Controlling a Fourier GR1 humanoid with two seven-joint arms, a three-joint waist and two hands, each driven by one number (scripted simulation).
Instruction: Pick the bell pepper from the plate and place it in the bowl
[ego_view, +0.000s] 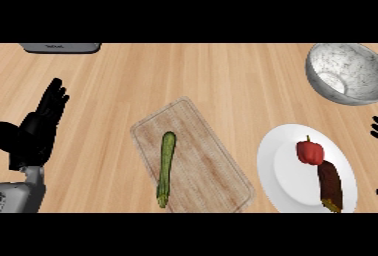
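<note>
A red bell pepper (310, 152) with a short stem lies on the white plate (288, 175) at the lower right, touching a dark eggplant (330, 184) just below it. The speckled grey bowl (345, 71) stands at the upper right, beyond the plate. My left hand (38, 129) rests open at the far left with its fingers pointing up, far from the plate. Of my right hand (374, 127) only fingertips show at the right edge, between the bowl and the plate, apart from the pepper.
A wooden cutting board (199, 165) lies in the middle with a long green zucchini (166, 167) on it. A grey appliance (60, 47) sits at the top left edge. Bare wooden counter stretches between the board and the bowl.
</note>
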